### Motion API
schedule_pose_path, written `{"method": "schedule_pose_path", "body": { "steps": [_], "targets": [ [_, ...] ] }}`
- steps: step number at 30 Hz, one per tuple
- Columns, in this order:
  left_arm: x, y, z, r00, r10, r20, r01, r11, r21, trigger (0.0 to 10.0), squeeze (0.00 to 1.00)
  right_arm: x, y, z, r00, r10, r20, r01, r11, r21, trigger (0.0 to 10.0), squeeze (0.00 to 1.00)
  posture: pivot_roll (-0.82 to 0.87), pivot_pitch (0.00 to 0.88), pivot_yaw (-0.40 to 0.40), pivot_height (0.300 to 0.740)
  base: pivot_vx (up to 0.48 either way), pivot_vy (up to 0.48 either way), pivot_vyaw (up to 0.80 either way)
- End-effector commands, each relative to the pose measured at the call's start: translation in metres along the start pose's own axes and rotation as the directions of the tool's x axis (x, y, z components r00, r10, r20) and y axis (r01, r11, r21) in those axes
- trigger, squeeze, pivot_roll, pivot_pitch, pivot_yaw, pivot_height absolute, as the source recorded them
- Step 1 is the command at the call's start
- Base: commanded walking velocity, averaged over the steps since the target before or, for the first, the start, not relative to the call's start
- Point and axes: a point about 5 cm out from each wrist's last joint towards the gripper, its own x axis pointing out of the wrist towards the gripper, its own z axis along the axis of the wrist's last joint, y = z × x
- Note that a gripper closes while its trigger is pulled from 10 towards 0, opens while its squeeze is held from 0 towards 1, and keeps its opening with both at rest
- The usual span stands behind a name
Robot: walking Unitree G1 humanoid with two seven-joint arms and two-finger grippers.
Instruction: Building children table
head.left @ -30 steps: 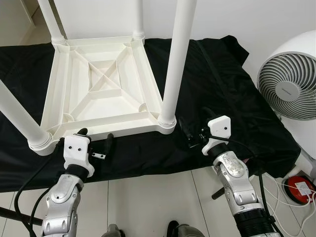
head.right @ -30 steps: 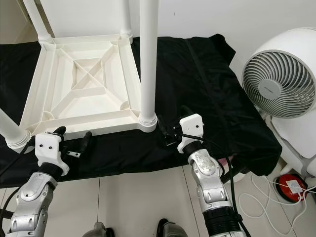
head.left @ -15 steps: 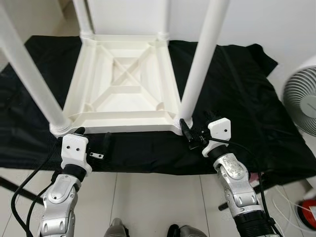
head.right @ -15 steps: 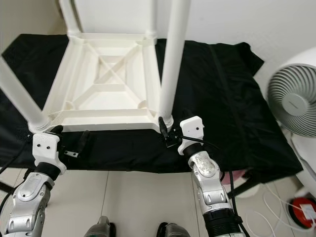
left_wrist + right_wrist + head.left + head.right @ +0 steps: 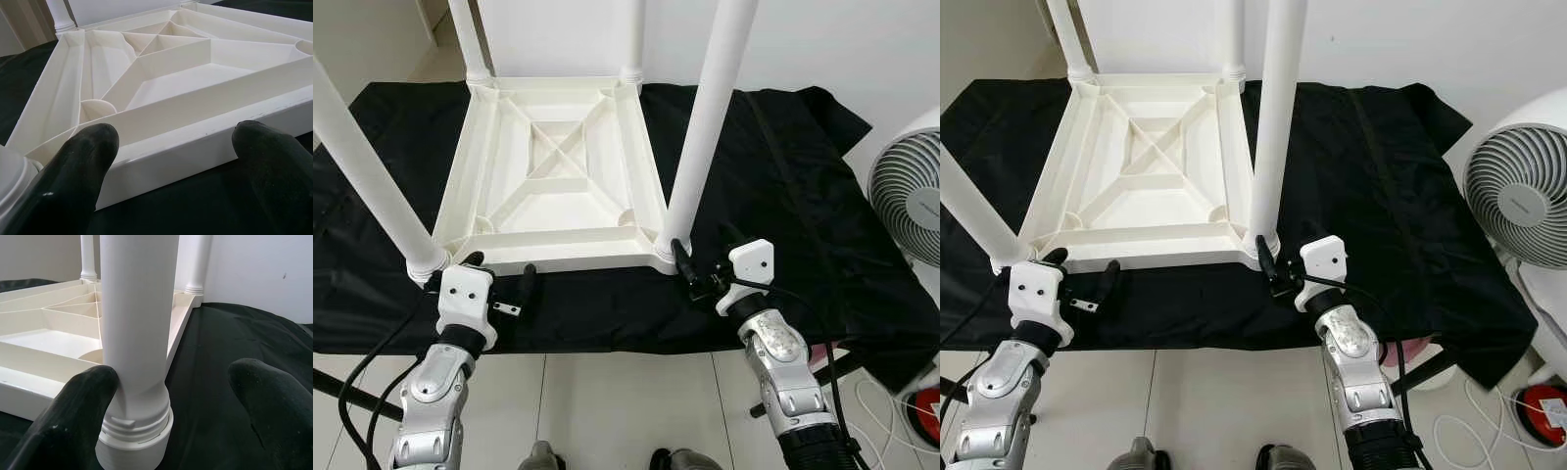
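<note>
A white plastic children's table [image 5: 558, 186] lies upside down on a black cloth [image 5: 783, 176], its four legs pointing up. My left gripper [image 5: 501, 272] is open at the table's front rim [image 5: 195, 142], beside the front left leg [image 5: 362, 166]. The rim lies just beyond its fingertips [image 5: 88, 147] in the left wrist view. My right gripper [image 5: 705, 257] is open at the foot of the front right leg [image 5: 705, 127]. In the right wrist view the leg's collar [image 5: 137, 431] stands between the two fingers, close against one fingertip [image 5: 93, 387].
A white floor fan [image 5: 911, 196] stands to the right of the cloth. A red round object [image 5: 1533, 401] with white cables lies on the tiled floor at the lower right. A white wall rises behind the table.
The camera has shifted, so the whole scene sits differently. My right gripper has closed in on the front right leg's foot. The left gripper stays at the front rim.
</note>
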Motion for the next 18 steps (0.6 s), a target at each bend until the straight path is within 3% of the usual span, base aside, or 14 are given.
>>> {"method": "schedule_pose_path", "body": {
  "steps": [1,13,18],
  "targets": [
    [-0.001,0.006,0.0,0.995,0.099,-0.011,-0.099,0.995,0.019,10.0,0.0,-0.001,-0.003,-0.003,1.0,-0.016,-0.012,0.016,1.0,0.017,10.0,0.0,-0.05,0.093,0.01,0.74,0.0,0.0,0.0],
    [0.003,0.009,0.006,0.995,0.101,0.0,-0.101,0.995,-0.005,10.0,0.0,0.008,0.002,0.005,0.998,0.056,0.011,-0.056,0.998,-0.013,10.0,0.0,-0.05,0.103,0.014,0.74,0.0,0.0,0.0],
    [0.004,0.003,0.009,0.999,0.033,0.004,-0.033,0.999,-0.043,10.0,0.0,0.009,0.008,0.007,0.993,0.117,0.015,-0.117,0.993,-0.009,10.0,0.0,-0.05,0.105,0.011,0.74,0.0,0.0,0.0]
  ]
}}
